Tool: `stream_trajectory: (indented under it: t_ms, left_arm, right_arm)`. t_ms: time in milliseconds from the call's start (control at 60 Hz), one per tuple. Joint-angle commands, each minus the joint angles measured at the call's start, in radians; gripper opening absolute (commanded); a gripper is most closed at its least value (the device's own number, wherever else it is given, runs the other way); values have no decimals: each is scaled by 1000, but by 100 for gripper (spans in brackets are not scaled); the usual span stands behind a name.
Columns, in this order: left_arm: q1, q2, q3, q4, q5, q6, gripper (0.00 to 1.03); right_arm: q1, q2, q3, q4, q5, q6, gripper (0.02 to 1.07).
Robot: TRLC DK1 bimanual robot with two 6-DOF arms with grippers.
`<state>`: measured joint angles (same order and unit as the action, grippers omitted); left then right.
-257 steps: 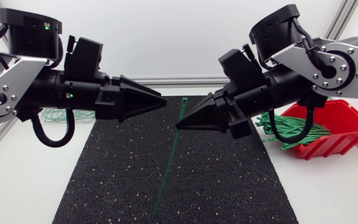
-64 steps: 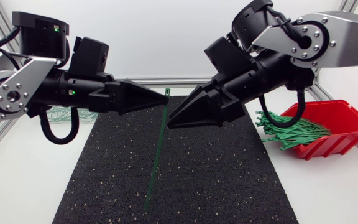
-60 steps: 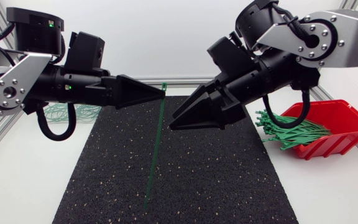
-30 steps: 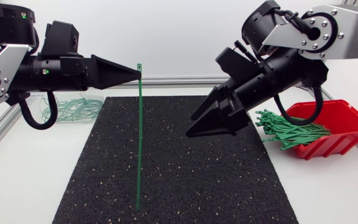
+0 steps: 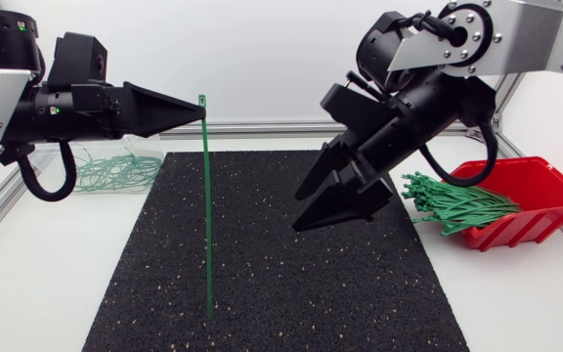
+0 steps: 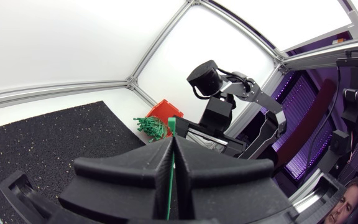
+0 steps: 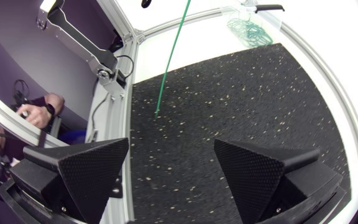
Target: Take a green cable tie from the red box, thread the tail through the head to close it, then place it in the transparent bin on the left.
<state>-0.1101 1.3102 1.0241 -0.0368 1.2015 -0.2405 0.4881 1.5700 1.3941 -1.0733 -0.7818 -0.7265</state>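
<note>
Hanging plumb: green cable tie (image 5: 207,215) (head up).

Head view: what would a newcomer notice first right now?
A long green cable tie hangs straight down over the black speckled mat, pinched near its head by the left gripper. The right gripper hovers open beside it; the red plastic box of green ties sits at the table's right.

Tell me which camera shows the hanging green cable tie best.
The head view: the whole cable tie hangs from the left tool, tail near the mat. The left wrist view shows only its head end between the fingers; the right wrist view shows only its lower strap and tail.
</note>
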Motion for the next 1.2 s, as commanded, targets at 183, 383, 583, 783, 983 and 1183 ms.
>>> stream_trajectory:
  t_ms: [183,383,583,783,983,1183]
  left_arm:
    - [16,20,5,15,29,-8,4]
    - [20,31,5,15,30,-19,4]
    - [21,37,2,14,35,-34,4]
    - [26,40,2,14,36,-42,4]
    - [29,40,1,14,36,-43,4]
    - [29,43,1,18,36,-43,4]
  right_arm:
    - [90,-80,-93,199,202,90,103]
    - [233,-108,-135,219,470,6,103]
    - [280,-139,-185,314,645,-82,103]
    - [333,-156,-230,420,790,-114,103]
    - [422,-151,-274,417,892,-208,103]
    - [471,-163,-305,435,944,-318,103]
